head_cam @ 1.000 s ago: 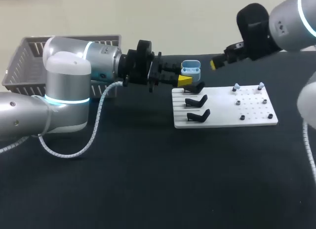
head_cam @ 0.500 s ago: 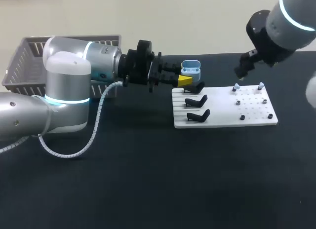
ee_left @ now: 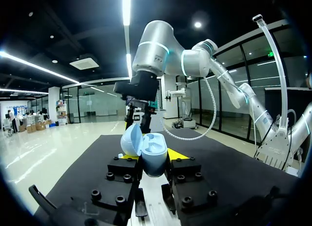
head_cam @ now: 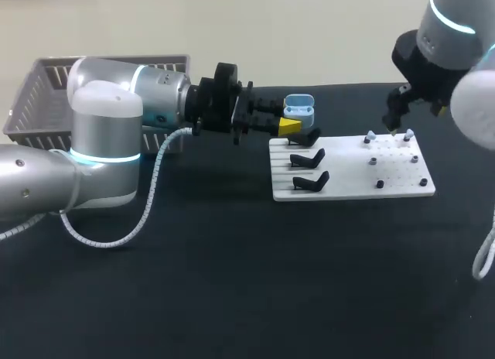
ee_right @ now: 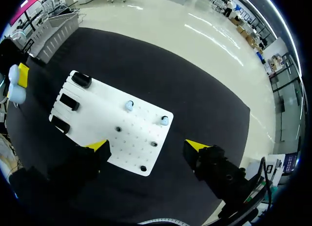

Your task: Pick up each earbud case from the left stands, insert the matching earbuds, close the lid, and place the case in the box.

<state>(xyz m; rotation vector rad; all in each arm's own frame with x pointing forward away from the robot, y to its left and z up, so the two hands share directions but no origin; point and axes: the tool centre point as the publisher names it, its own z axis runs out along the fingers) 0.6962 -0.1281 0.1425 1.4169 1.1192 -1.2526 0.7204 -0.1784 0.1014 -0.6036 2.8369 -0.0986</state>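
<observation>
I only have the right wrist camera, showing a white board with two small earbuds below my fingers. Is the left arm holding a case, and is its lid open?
Observer: Yes. The left fingers are shut on a light blue case, lid open.
Operator: Anything inside it?
Observer: It looks empty in the left wrist view.
Operator: Are my right fingers touching the board?
Observer: Seemingly not. In the head view they hang above the two earbuds near the board's back edge.
</observation>
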